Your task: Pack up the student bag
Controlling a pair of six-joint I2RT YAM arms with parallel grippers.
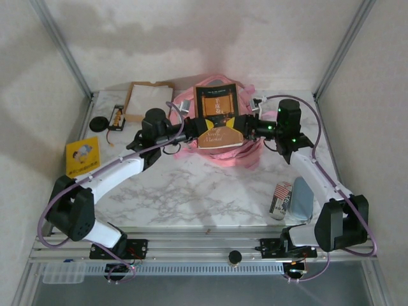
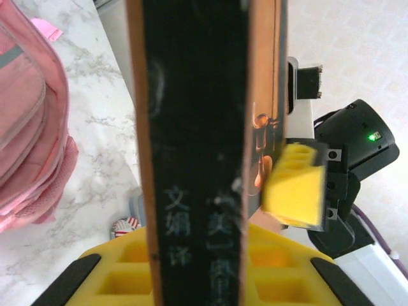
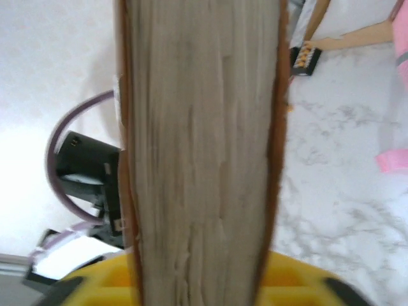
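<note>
Book (image 1: 217, 118) over bag (image 1: 245, 156); can (image 1: 280, 200) front-R.

**user1:** the book (image 2: 191, 127) has a glossy black spine, and its page edges look like matt, rough paper

**user2:** yep. The student bag (image 2: 25, 127) is soft pink cloth, and the table (image 1: 191, 191) is smooth and marble-look

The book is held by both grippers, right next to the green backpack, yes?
Not quite. The backpack is pink, not green, as the top external view shows. The rest is right: the left gripper and the right gripper both hold the book, right next to the backpack.
</note>
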